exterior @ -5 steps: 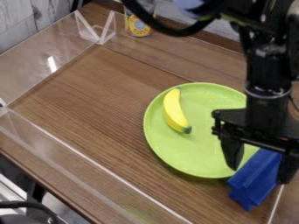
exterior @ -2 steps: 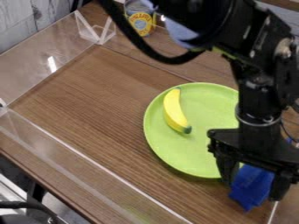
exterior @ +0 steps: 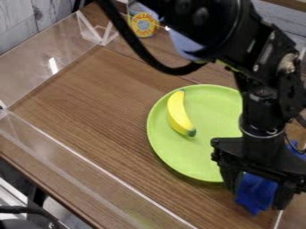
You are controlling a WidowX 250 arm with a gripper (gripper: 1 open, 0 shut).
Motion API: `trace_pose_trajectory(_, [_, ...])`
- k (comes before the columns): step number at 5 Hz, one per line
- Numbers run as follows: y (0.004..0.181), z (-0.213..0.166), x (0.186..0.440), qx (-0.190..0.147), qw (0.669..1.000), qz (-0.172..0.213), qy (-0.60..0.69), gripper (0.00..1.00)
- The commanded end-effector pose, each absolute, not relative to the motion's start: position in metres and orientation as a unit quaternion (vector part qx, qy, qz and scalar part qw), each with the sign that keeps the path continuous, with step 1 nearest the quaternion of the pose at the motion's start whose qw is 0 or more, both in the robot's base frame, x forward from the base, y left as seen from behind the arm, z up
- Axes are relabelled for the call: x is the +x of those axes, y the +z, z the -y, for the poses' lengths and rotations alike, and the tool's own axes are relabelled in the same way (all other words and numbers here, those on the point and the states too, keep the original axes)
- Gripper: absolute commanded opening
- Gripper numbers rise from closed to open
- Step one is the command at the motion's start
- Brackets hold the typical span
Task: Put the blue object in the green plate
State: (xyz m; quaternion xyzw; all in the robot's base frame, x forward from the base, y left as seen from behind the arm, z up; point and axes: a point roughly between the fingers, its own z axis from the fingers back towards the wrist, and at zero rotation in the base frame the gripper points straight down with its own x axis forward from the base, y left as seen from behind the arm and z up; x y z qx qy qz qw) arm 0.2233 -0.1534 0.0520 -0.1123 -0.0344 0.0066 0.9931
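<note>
The blue object (exterior: 253, 191) lies on the wooden table at the bottom right, just past the near rim of the green plate (exterior: 213, 136). My gripper (exterior: 255, 179) points down over it, jaws open, with one finger on each side of the block. The block's top is partly hidden by the fingers; I cannot tell whether they touch it. A yellow banana (exterior: 180, 113) rests on the plate's left half.
Clear acrylic walls (exterior: 36, 134) ring the table on the left and near sides. A clear stand (exterior: 99, 31) and a yellow-labelled container (exterior: 143, 24) sit at the back. The dark arm (exterior: 233, 45) reaches over the plate from the top.
The gripper has come down over the blue block, so its fingers now straddle it. The arm's upper part has swung further into view. Block, plate and banana stay put.
</note>
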Motion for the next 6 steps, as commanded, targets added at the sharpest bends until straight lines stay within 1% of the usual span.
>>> trace_pose_trajectory(1, [0.0547,0.1559,0.223,-0.115,0.992,0.045,0.001,1.0])
trace_pose_trajectory(3, [0.0479,0.1557,0.2235,-0.108,0.993,0.048,0.001,1.0])
trace_pose_trajectory(4, [0.0457,0.1558,0.2243,-0.106,0.993,0.049,0.0,0.0])
trace_pose_trajectory(6, [0.0507,0.1546,0.2237,-0.096,0.994,0.047,-0.004,0.0])
